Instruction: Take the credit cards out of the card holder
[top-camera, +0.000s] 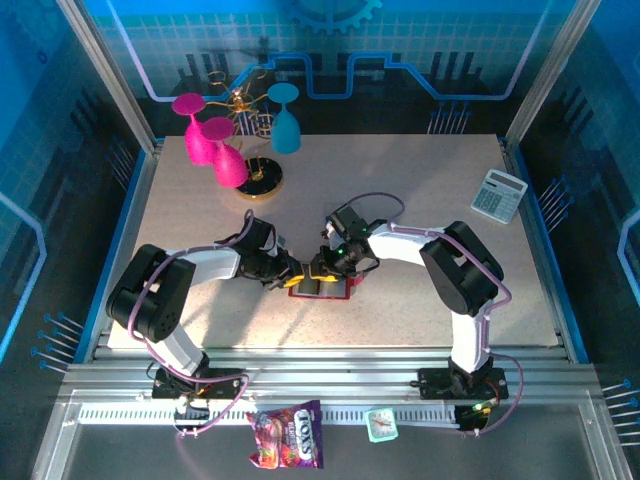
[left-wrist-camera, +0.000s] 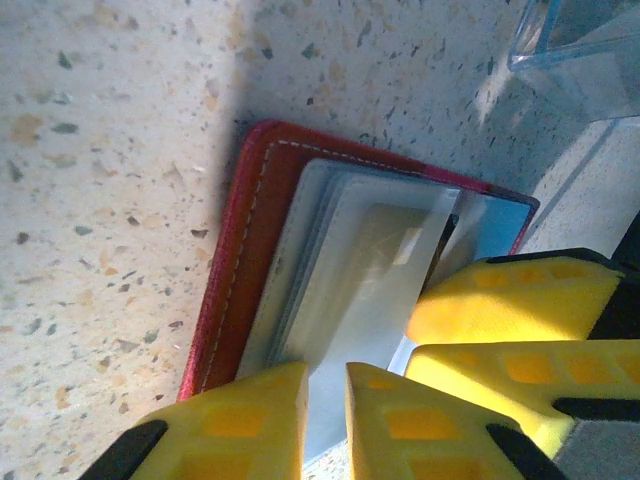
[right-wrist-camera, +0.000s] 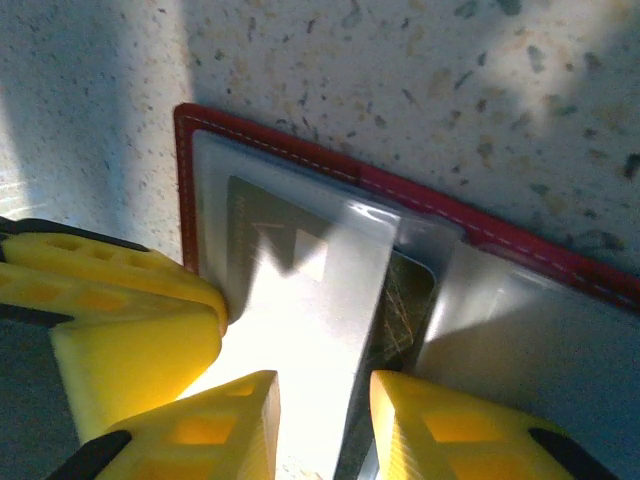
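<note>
Nearest the camera, a shiny candy bag (top-camera: 287, 437) is lying on the front rail. Its big white lettering is too small for me to read reliably. A little teal packet (top-camera: 381, 425) is sitting beside it, also illegible.

Mid-table, the red card holder (top-camera: 335, 292) is lying open and flat, with both arms meeting over it. The left gripper (left-wrist-camera: 328, 420) is showing just a thin slit between its yellow fingers. The right gripper (right-wrist-camera: 325, 430) is sitting a bit wider, with the holder's frosted plastic sleeve running between its tips. Honestly I can't tell if either one is actually pinching. Glare is washing out much of that sleeve. A dark card (right-wrist-camera: 400, 305) is peeking out underneath it, mostly covered. It is still lying partly in the holder's sleeve.

A clear box (left-wrist-camera: 580, 50) is getting cut off at the corner of the left wrist view. Farther back, a calculator (top-camera: 498, 195) is resting near the right edge, its keys unreadable, and pink glasses (top-camera: 225, 160) and a blue glass (top-camera: 286, 125) are hanging upside down on a gold rack at the far left.
</note>
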